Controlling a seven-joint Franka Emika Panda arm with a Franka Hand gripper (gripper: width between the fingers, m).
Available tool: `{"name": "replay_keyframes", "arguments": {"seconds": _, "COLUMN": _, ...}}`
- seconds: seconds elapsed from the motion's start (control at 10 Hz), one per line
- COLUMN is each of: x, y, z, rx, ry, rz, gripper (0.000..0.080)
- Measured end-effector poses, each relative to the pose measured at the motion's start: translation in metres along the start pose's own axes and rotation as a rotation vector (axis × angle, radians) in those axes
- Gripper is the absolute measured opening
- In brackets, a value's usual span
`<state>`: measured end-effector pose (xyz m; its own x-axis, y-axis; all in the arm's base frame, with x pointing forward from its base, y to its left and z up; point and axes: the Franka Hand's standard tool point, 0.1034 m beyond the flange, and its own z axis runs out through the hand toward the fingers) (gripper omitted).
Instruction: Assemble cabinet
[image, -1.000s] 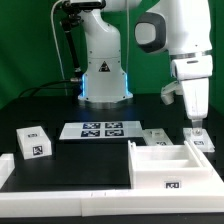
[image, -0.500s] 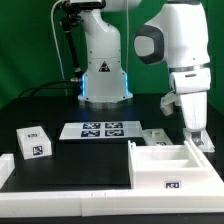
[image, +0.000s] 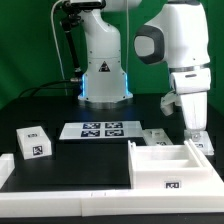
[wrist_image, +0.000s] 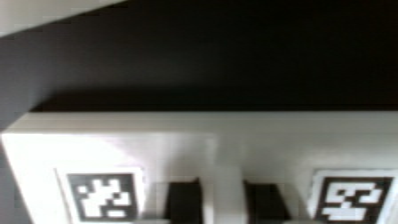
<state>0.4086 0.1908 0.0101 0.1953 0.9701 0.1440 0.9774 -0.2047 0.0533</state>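
The cabinet, a large white open box with a marker tag on its front, stands at the front on the exterior view's right. My gripper is low over a small white tagged panel just behind the cabinet's far right corner. In the wrist view my gripper has its two dark fingers close together on either side of a narrow white strip of that panel, between two marker tags. The jaws look shut on it.
A small white tagged block sits at the exterior view's left. The marker board lies mid-table. A flat tagged white piece lies behind the cabinet. A white rail runs along the front. The robot's base stands behind.
The arm came down a little onto the small panel between one second and half a second ago. Since then it has held still.
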Motion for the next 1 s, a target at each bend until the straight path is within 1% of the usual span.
{"name": "replay_keyframes", "arguments": {"seconds": 0.1, "x": 0.0, "y": 0.002, "z": -0.001, "rx": -0.007, "ry": 0.007, "rz": 0.002, "gripper": 0.0069}}
{"name": "replay_keyframes", "arguments": {"seconds": 0.6, "x": 0.0, "y": 0.004, "z": -0.003, "rx": -0.01, "ry": 0.005, "rz": -0.007, "gripper": 0.0069}}
{"name": "replay_keyframes", "arguments": {"seconds": 0.7, "x": -0.008, "y": 0.01, "z": -0.011, "rx": -0.008, "ry": -0.017, "rz": -0.044, "gripper": 0.007}}
{"name": "replay_keyframes", "arguments": {"seconds": 0.8, "x": -0.013, "y": 0.019, "z": -0.023, "rx": -0.019, "ry": -0.03, "rz": -0.055, "gripper": 0.007}}
{"name": "replay_keyframes", "arguments": {"seconds": 1.0, "x": -0.026, "y": 0.032, "z": -0.041, "rx": -0.031, "ry": -0.054, "rz": -0.09, "gripper": 0.007}}
